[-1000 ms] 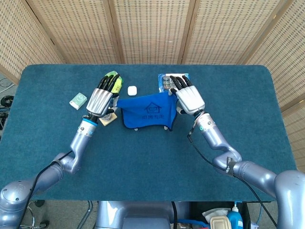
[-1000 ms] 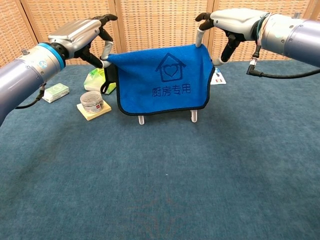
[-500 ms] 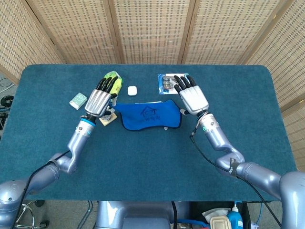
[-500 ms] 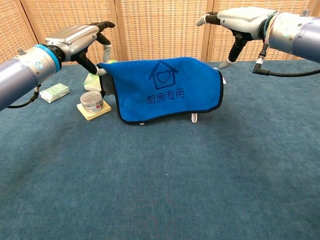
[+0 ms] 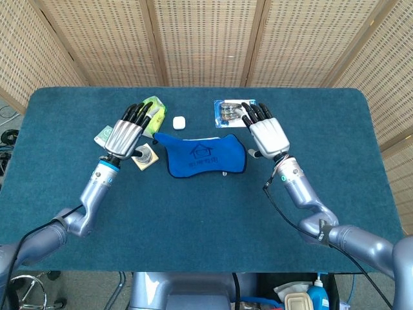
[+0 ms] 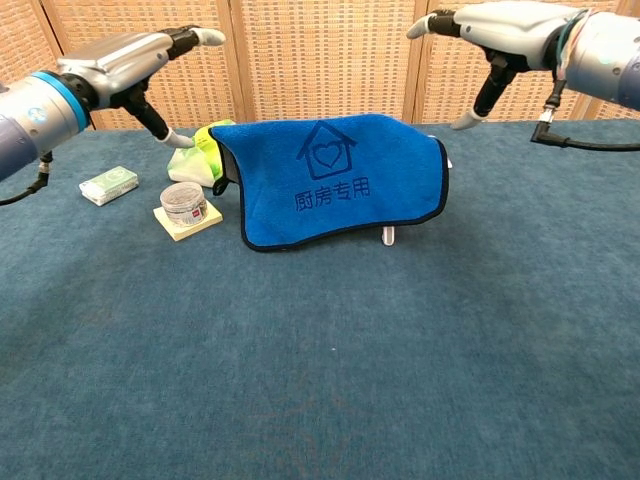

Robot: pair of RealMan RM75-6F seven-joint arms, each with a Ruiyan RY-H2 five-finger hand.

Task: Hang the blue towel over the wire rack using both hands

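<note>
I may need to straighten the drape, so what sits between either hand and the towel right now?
Nothing visible. The left hand and right hand hover open beside the blue towel, which already drapes over the rack; the jar sits lower down.

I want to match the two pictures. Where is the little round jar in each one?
Head view: the jar is left of middle, beside the blue towel's left edge and just below the left hand.
Chest view: the jar is at the left, on a pale square coaster, left of the towel.
Shared landmark: the blue towel with the house picture.
</note>
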